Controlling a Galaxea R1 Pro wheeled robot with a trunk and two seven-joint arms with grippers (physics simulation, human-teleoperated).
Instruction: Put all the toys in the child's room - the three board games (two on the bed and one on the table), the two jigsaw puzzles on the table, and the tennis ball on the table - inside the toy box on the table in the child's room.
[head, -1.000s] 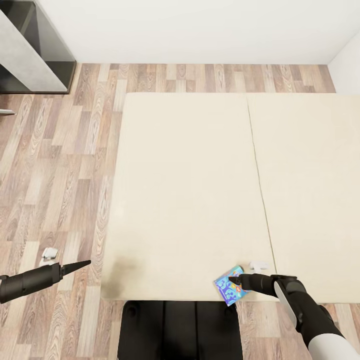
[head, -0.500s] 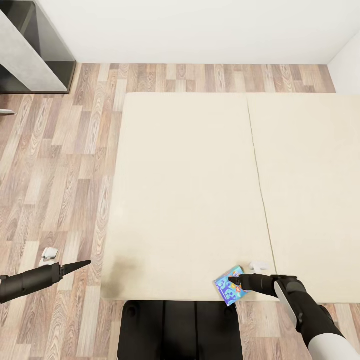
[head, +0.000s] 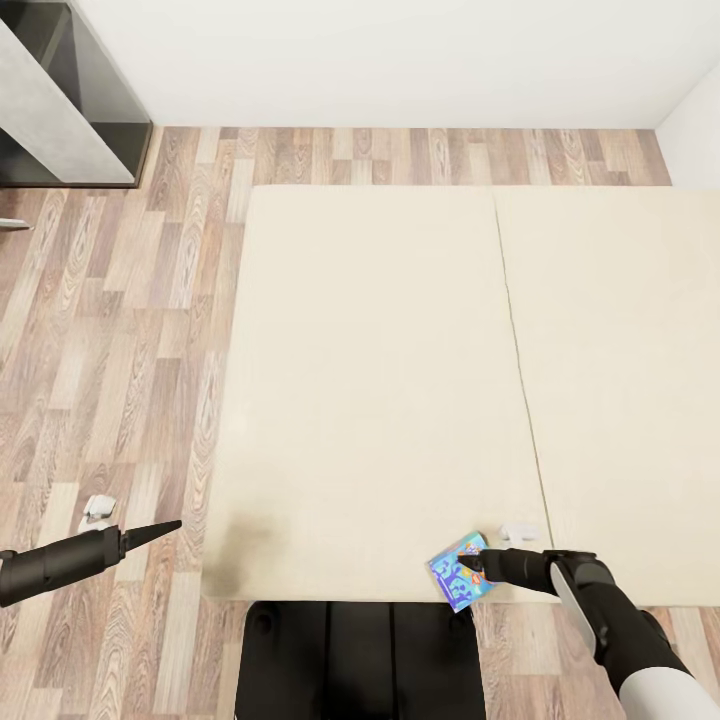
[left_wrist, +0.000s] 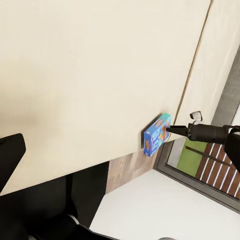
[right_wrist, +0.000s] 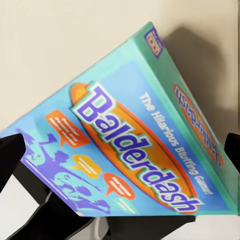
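Observation:
A small blue board game (head: 455, 580), titled Balderdash (right_wrist: 130, 150), lies tilted at the near edge of the beige bed (head: 380, 380). My right gripper (head: 470, 558) is open. Its fingertips (right_wrist: 11, 157) stand on either side of the box, close to its edges. In the left wrist view the same box (left_wrist: 156, 135) sits at the bed's near edge with the right gripper's tip against it. My left gripper (head: 168, 526) hovers open over the wood floor, left of the bed and holding nothing. A corner of the pale-topped table (head: 45, 105) shows at the far left. The toy box is out of view.
A small white part is mounted on my left gripper, another (head: 520, 526) on my right. My dark base (head: 360, 655) sits against the bed's near edge. A white wall runs behind the bed.
The blue box and the right gripper have shifted very slightly. The left arm has not moved.

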